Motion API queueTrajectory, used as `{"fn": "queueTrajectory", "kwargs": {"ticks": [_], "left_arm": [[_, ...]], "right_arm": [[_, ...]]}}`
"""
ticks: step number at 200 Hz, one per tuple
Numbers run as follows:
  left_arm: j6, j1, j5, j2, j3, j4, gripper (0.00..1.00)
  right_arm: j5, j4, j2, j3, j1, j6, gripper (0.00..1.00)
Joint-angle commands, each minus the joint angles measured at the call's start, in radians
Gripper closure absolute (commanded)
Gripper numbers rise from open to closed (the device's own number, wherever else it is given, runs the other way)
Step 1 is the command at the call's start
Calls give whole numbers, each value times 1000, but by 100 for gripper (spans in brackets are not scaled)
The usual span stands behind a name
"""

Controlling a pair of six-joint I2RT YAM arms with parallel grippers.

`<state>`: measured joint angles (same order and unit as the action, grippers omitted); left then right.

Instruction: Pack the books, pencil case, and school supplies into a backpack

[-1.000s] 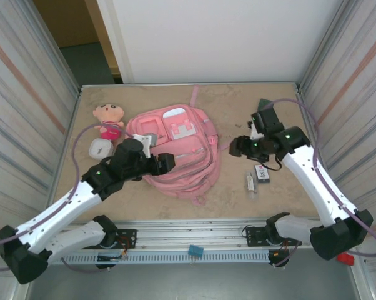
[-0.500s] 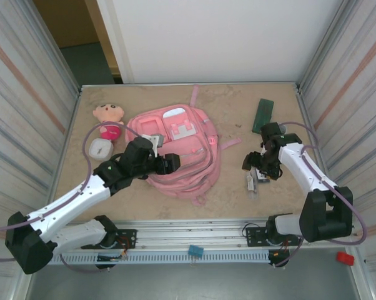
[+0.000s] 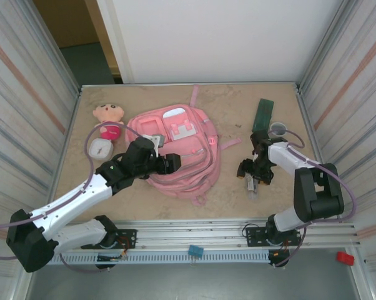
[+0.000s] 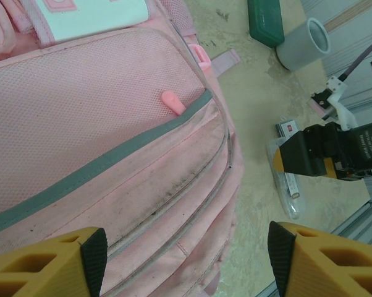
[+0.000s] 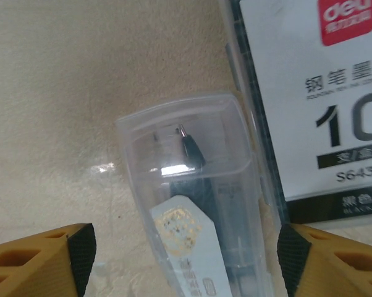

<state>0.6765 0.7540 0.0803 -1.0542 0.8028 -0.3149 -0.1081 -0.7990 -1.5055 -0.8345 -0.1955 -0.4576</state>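
Note:
The pink backpack (image 3: 182, 147) lies flat mid-table, its zipped front pockets (image 4: 112, 124) under my left wrist camera. My left gripper (image 3: 170, 164) (image 4: 186, 253) hangs open well above the pack's middle, holding nothing. My right gripper (image 3: 248, 170) (image 5: 186, 247) is open and low over the school supplies. Its fingers straddle a clear stick-like tube (image 5: 198, 210) (image 3: 251, 184) with a dark pen inside. The flat black-and-white box with a red mark (image 5: 316, 105) (image 4: 287, 128) lies right beside it. The dark green pencil case (image 3: 263, 114) (image 4: 265, 21) rests at the far right. The books are out of view.
A grey ring-shaped cylinder (image 3: 277, 129) (image 4: 303, 43) stands next to the pencil case. A pink-and-tan plush doll (image 3: 108, 120) and a small white object (image 3: 99, 149) lie left of the backpack. Corrugated walls close both sides, and a metal rail (image 3: 194, 234) runs along the near edge.
My right arm has pulled in and dropped from near the pencil case onto the supplies. My left gripper has shifted slightly right over the backpack.

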Motion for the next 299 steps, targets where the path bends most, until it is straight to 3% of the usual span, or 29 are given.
{"fn": "queueTrajectory", "kwargs": {"ticks": [1, 27, 113, 193, 228, 270, 299], "left_arm": [[-14, -5, -10, -3, -10, 18, 29], [-11, -5, -8, -7, -10, 22, 29], [-5, -6, 15, -30, -8, 33, 29], [-6, -7, 1, -18, -5, 23, 29], [-5, -8, -4, -23, -8, 30, 29], [-3, -10, 14, -45, -1, 36, 29], [2, -11, 17, -50, -3, 40, 29]], "right_arm": [[-24, 23, -25, 15, -20, 19, 25], [-76, 20, -23, 11, -51, 9, 31], [-6, -63, 25, -10, -107, -5, 24], [-14, -140, 44, -138, 9, 104, 23], [-62, -146, 33, -119, -61, 101, 23], [-33, -143, -2, -58, -132, 22, 23], [-112, -113, 4, -40, -190, -5, 24]]}}
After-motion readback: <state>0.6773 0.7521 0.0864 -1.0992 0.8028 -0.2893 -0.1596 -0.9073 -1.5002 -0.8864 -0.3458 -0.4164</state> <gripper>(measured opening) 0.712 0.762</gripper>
